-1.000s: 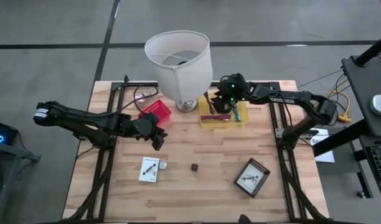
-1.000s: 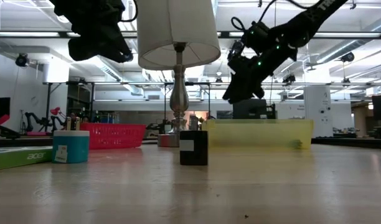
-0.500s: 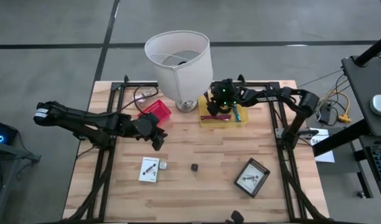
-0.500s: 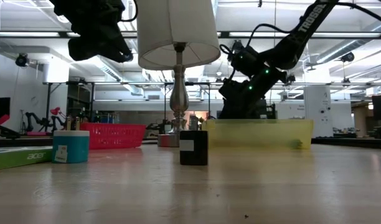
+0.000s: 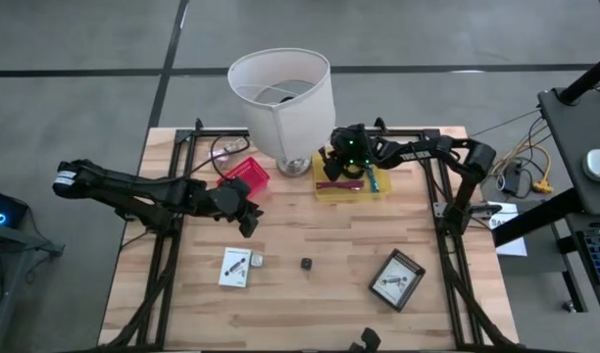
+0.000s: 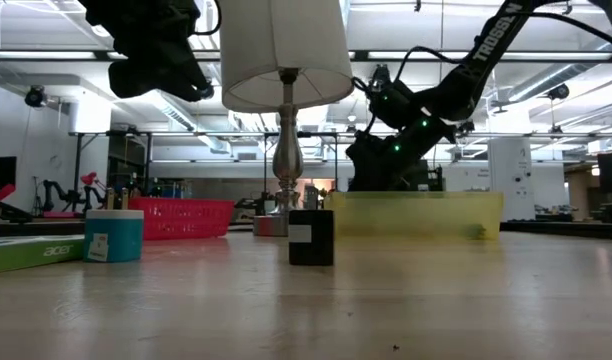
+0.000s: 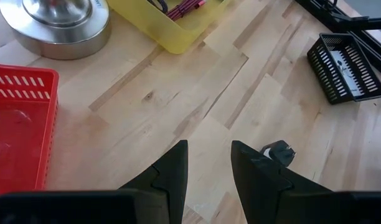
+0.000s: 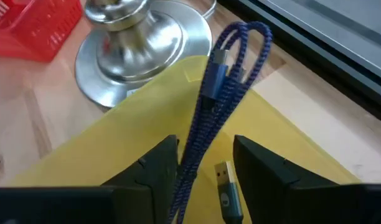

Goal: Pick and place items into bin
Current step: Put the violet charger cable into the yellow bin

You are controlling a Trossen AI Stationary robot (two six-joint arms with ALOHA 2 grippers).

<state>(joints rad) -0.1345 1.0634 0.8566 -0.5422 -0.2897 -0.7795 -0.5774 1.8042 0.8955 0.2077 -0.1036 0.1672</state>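
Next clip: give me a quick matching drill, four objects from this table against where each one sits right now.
Things:
1. braided blue cable
2. red mesh basket
3. tiny black cube
4. black mesh tray

Places:
A. near the table's front right
B. beside the lamp base, left arm's side
C. between the right claw's fingers, above the yellow bin
D. mid-table, towards the front

Pairs: 1-C, 2-B, 3-D, 4-A
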